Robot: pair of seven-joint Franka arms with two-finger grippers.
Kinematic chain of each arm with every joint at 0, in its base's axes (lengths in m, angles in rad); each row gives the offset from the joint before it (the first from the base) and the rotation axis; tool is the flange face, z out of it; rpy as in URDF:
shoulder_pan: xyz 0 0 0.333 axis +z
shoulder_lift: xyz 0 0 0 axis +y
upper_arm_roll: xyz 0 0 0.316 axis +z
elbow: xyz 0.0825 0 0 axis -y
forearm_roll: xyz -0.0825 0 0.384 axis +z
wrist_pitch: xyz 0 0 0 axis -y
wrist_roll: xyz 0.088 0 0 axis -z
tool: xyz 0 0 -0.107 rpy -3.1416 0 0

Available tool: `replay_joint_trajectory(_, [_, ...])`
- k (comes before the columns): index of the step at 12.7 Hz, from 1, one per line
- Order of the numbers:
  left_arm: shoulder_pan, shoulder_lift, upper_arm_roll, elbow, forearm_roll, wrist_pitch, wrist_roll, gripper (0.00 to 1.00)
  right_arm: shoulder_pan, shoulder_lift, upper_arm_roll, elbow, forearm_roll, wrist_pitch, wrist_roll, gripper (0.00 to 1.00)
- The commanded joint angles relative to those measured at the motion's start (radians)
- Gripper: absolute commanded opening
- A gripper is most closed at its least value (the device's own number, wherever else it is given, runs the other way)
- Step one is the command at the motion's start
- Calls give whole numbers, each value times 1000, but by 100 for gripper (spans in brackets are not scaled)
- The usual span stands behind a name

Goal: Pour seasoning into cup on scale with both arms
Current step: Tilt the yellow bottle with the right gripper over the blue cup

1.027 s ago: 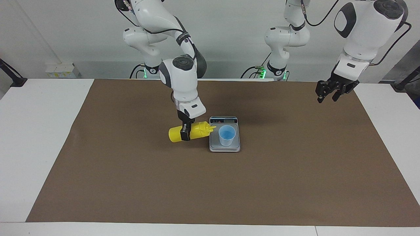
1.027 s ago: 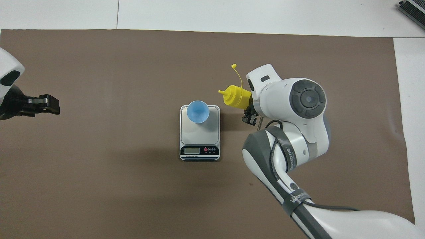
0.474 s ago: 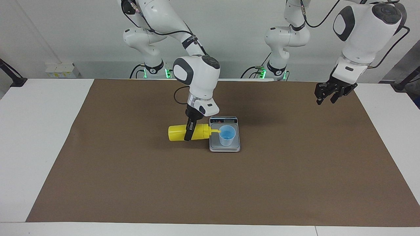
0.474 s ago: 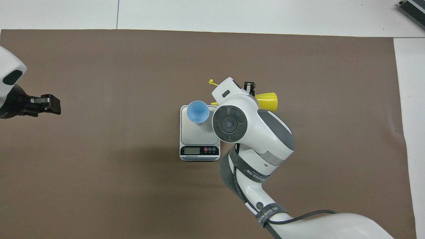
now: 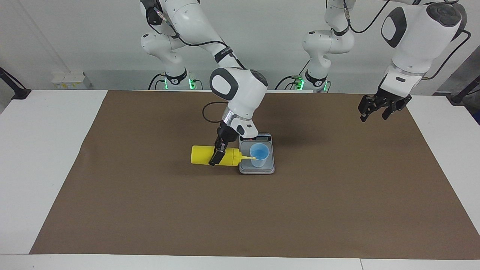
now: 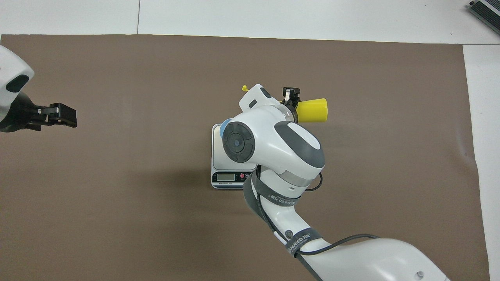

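Facing view: right pincer (image 5: 218, 152) clamps the yellow cylindrical plastic squeeze bottle (image 5: 204, 155) mid-body, bottle tipped on its side, nozzle over the rim of the small light-blue translucent plastic cup (image 5: 259, 155), which stands on the flat silver-grey digital scale (image 5: 257, 167) on the surface. Left pincer (image 5: 374, 110) waits in the air, fingers parted, empty. Overhead view: arm hides the cup; bottle base (image 6: 312, 110) shows. Judgement: bottle light, soft-walled; a mid-body hold suits squeezing. Cup tips easily.

Glossy plastic bottle (image 5: 202, 155); translucent cup (image 5: 259, 155); matt brown mat (image 5: 150, 210).
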Motion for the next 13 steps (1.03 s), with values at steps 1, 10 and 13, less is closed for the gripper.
replay_joint_trajectory(1, [-14, 59, 16, 130, -5, -120, -5, 81, 29, 11, 3, 29, -86, -36, 90, 0])
replay_joint_trajectory(10, [-20, 55, 16, 152, -5, -145, 7, 100, 96, -15, 7, -101, -432, -50, 156, 0])
replay_joint_trajectory(13, [-22, 47, 15, 130, -6, -143, 13, 100, 142, -18, 6, -148, -519, -71, 156, 0])
